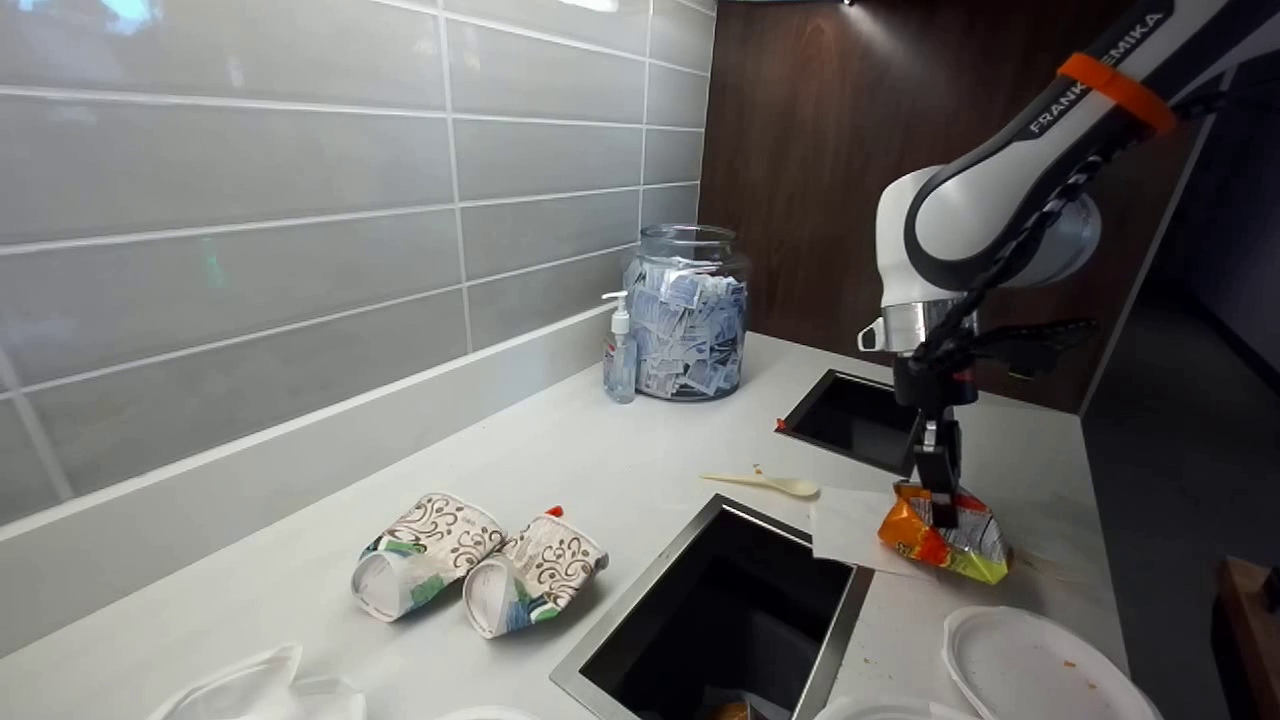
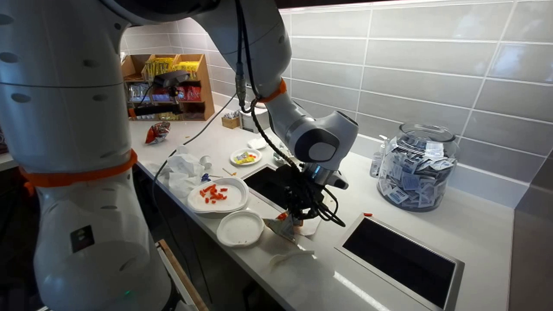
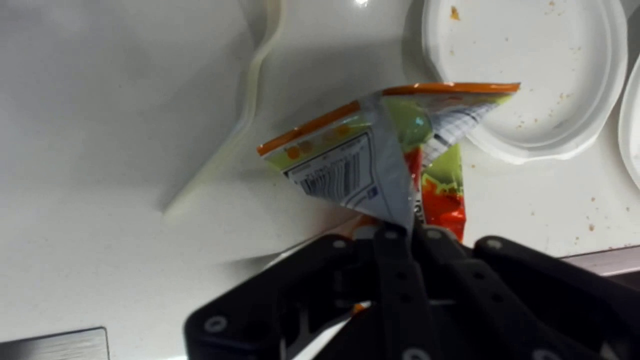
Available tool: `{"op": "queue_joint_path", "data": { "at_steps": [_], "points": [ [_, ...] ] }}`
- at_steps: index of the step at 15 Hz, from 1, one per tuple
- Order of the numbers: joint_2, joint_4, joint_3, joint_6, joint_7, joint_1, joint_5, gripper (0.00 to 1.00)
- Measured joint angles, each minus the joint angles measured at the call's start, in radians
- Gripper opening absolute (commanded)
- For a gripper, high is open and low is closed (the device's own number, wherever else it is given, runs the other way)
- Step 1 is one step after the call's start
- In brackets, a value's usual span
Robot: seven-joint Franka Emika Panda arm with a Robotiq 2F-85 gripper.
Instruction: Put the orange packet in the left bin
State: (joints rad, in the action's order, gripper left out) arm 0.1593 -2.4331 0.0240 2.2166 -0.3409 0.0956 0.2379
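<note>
The crumpled orange packet [image 1: 975, 545], orange, red and green with a silvery back, shows in both exterior views [image 2: 283, 226]. In the wrist view its printed end [image 3: 350, 165] fans out beyond the fingertips. My gripper [image 1: 942, 510] points down with its fingers close together; in the wrist view [image 3: 411, 234] they pinch a fold of the packet. The packet is over a white napkin; I cannot tell if it touches the counter. A bin opening [image 1: 845, 622] with some trash inside lies on one side of the gripper. A second bin opening [image 2: 453, 285] lies on the other side.
White plates [image 2: 239, 229] lie beside the packet, one with orange bits [image 2: 233, 196]. A pale utensil [image 3: 252, 85] lies near it. Two crumpled paper cups [image 1: 435, 550], a spoon [image 1: 765, 484], a pump bottle [image 1: 620, 360] and a glass jar [image 1: 690, 325] stand or lie on the counter.
</note>
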Motion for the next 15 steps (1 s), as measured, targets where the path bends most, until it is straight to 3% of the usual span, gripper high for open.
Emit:
{"op": "queue_joint_path", "data": {
  "at_steps": [9, 15],
  "points": [
    [-0.124, 0.018, 0.019, -0.225, 0.065, 0.0, -0.035, 0.0],
    [-0.15, 0.095, -0.007, -0.342, 0.072, -0.04, -0.034, 0.0]
  ]
}}
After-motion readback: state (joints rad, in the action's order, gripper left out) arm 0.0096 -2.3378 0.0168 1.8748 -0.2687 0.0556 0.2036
